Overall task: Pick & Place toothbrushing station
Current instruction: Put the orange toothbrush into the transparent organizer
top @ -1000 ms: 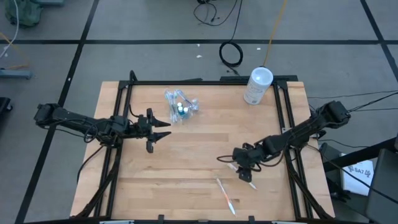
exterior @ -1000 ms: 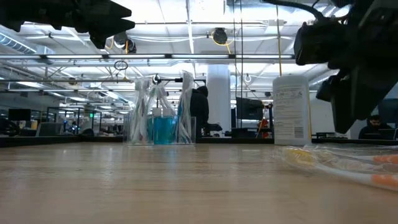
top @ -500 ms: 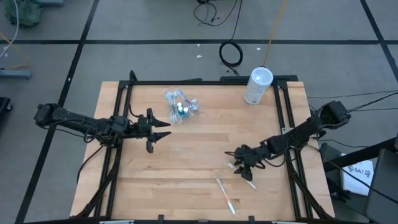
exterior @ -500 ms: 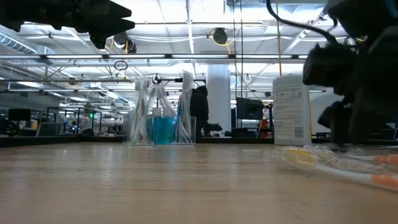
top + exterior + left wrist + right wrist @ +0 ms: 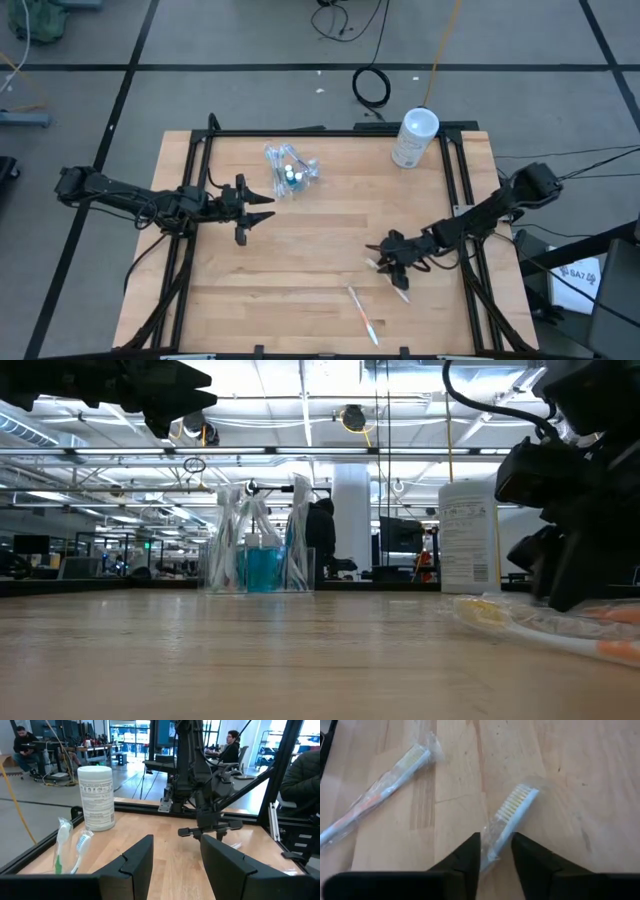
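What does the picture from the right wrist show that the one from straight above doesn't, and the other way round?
Only the right wrist: brush bristles and clear wrapping on the nearer toothbrush, whose handle lies between the right tool's two fingers.

Only the overhead: the whole table, the white canister, the pouch of brushes and tubes, and the left tool hanging open near it.

Both: that toothbrush and a second toothbrush lying apart on the wood.

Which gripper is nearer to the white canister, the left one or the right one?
The right gripper. It is in front of the white canister, low over a wrapped toothbrush; the left gripper hovers across the table.
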{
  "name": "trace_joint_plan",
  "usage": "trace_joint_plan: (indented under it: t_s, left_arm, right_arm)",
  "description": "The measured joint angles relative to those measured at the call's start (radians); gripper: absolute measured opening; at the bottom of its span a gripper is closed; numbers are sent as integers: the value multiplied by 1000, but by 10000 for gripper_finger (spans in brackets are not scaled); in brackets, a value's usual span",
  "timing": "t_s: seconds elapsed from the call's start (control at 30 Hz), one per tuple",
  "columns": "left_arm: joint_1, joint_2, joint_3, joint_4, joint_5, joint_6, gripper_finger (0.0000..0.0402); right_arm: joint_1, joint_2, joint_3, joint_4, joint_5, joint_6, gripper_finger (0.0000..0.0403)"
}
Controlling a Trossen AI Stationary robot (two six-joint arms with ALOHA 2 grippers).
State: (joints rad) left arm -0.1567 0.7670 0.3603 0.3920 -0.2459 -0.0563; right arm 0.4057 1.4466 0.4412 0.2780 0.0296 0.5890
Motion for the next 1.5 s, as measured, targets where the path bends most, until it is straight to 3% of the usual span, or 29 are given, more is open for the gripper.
trace_joint_plan:
  t_s: [0.3,0.5,0.7,0.8,0.97,1.13,1.23,1.5]
  left_arm:
    - [0,0,0,2,0,-4,170]
    - [0,0,0,12,0,-5,170]
    - [0,0,0,34,0,-4,170]
    - [0,0,0,33,0,6,170]
    - [0,32,0,118,41,23,170]
    - [-1,142,-1,276,141,72,170]
    - [0,236,0,391,144,101,170]
    - [6,473,87,485,110,163,170]
  right_arm:
    - [-47,45,-2,122,-8,-90,7]
    - [-104,44,-2,314,-6,-193,2]
    - [-190,44,1,666,-5,-299,1]
    - [-239,43,31,751,-12,-307,1]
    - [-299,43,154,716,-113,-447,1]
    - [-356,43,326,559,-168,-577,0]
    - [-386,42,410,486,-199,-585,0]
    - [-412,42,438,425,-215,-640,0]
